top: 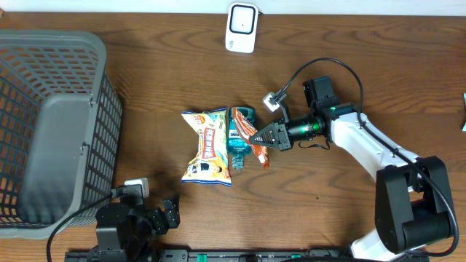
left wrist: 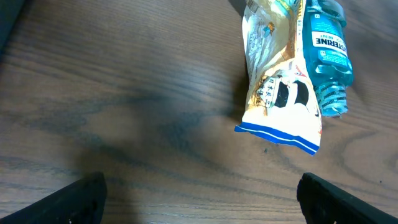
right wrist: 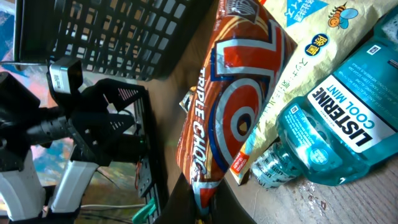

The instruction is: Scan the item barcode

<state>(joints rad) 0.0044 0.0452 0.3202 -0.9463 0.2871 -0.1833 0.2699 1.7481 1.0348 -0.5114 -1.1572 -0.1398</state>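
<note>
Bar point(right wrist: 233, 106), orange choc wrapper, sits right at the right gripper's point(top: 256, 138) tips. Its middle looks pinched between jaws closed tight, and an end sticks out to either side of them. Bottle point(top: 239, 131) lies against it just past the tips, snack bag point(top: 207, 145) beyond that.

Handling guess: light, thin foil, crinkly and slippery. Held by one end it'll likely droop and twist, so the barcode may not face flat. Seam grip could slip; a hold across the firmer middle looks safer.

Scanner point(top: 242, 27) is well off to one side of those jaws, by the far table edge.

Left gripper point(left wrist: 202, 202): jaws spread wide, nothing between them, bag and bottle well ahead.
</note>
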